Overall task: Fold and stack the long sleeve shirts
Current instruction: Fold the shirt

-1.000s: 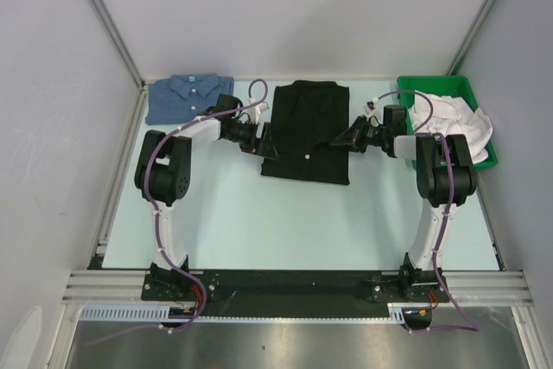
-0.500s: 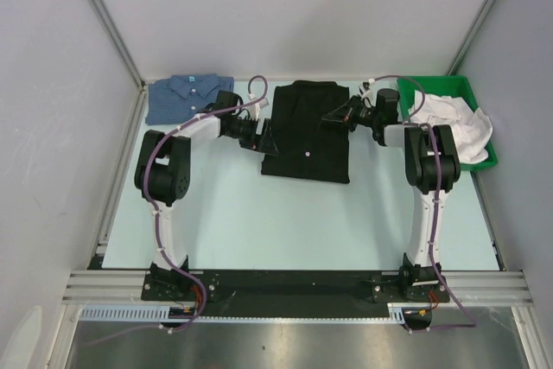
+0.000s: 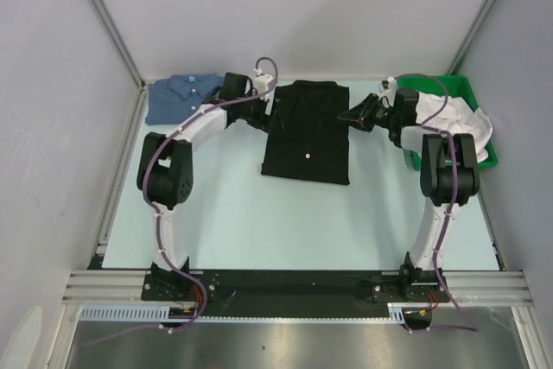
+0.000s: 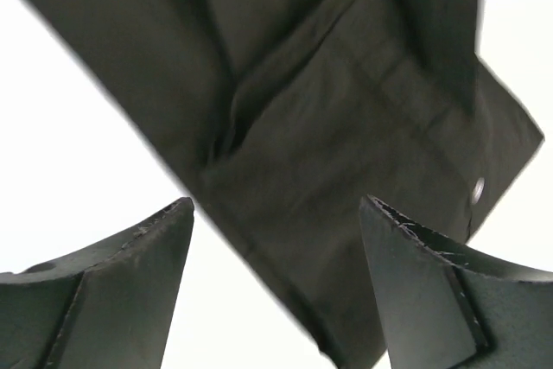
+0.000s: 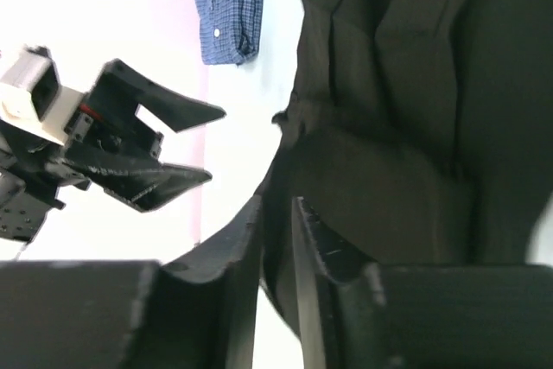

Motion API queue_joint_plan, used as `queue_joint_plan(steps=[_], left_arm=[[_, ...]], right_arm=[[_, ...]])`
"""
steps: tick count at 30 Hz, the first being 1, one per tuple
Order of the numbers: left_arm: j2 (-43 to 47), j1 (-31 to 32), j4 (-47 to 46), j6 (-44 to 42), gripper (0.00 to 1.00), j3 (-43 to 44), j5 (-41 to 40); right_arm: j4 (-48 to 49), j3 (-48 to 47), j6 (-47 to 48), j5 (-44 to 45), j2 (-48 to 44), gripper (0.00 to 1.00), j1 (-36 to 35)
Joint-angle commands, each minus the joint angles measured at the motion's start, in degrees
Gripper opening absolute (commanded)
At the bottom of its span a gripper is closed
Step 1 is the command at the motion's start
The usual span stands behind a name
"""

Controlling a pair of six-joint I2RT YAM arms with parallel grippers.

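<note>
Pale, evenly lit booth.
Grey walls [image 3: 294, 15] and aluminium struts [image 3: 104, 16] enclose a mint counter [image 3: 259, 222]; a rail [image 3: 86, 286] crosses the bottom.

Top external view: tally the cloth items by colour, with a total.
Black shirt: 1
Blue shirt: 1
White cloth heap in the green bin: 1, separate pieces cannot be told
Total: 3

open table [image 3: 259, 213] below black shirt [image 3: 307, 131]
</note>
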State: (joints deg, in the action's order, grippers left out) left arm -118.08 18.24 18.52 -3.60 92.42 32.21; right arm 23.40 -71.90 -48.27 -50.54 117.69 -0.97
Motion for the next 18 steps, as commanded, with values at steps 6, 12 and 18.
queue_joint_plan(steps=[6,12,18], left_arm=[[-6.19,11.64,-1.56,1.04,0.72,16.54,-17.79],[-10.41,14.1,-0.24,3.24,0.7,22.01,-20.77],[-11.91,14.63,0.11,6.85,0.64,22.45,-24.99]], right_arm=[[-2.75,7.39,4.5,3.87,-7.57,0.13,-2.54],[-1.96,5.1,4.42,4.75,-4.14,0.12,-3.07],[-1.43,4.31,4.33,4.84,-3.08,0.11,-4.12]])
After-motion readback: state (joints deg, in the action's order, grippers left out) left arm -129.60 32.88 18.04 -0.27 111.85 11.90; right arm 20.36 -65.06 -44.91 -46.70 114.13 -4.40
